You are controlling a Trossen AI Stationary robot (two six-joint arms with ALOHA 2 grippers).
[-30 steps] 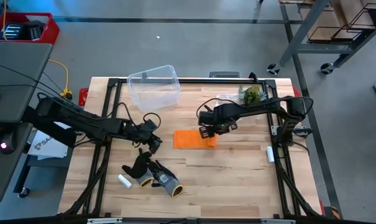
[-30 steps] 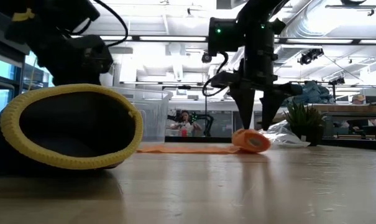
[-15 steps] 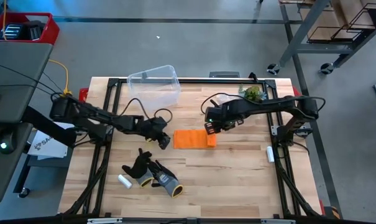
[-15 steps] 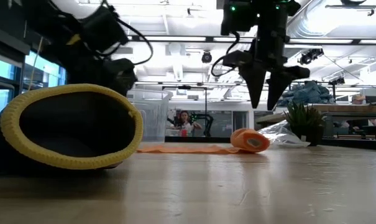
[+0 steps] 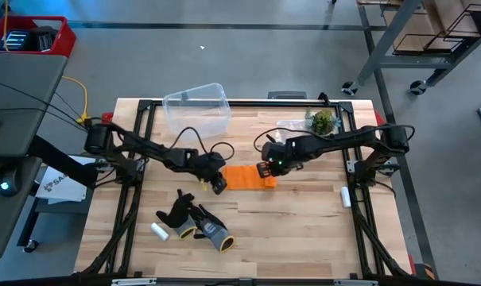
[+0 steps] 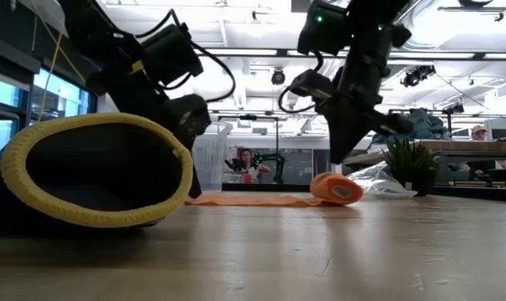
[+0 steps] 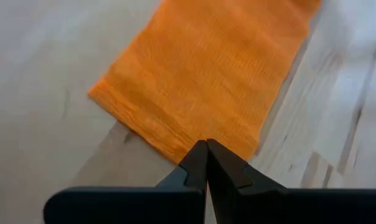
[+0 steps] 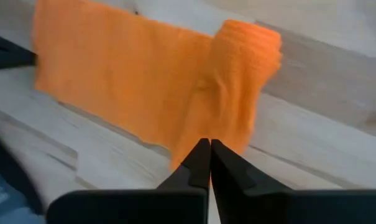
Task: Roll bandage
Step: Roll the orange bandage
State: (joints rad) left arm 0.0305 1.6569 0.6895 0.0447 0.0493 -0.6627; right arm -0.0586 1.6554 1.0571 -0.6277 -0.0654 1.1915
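The bandage [image 5: 246, 176] lies near the centre of the high view on the wooden table [image 5: 304, 230], its long axis running left to right across the frame. Its right end is already wound into a stubby roll [image 6: 336, 188], whose open spiral faces the low camera; the remaining flat band stretches away to the left, ending in a loose square edge. So the roll would need to travel leftward along the strip to take up what remains.

The right gripper [image 5: 265, 167] sits just above the rolled end, fingers pressed together, apparently placed to push or nudge the roll along. The left gripper [image 5: 217, 185] hovers at the flat band's free end, its fingers also pressed together with nothing between them, tips right at the fabric's edge, probably to pin the tail so the strip does not slide while rolling.

Lower left in the high view lie black-grey-yellow gloves [image 5: 199, 225] and a small white cylinder [image 5: 159, 232]; a clear plastic bin [image 5: 197, 110] stands upper left.
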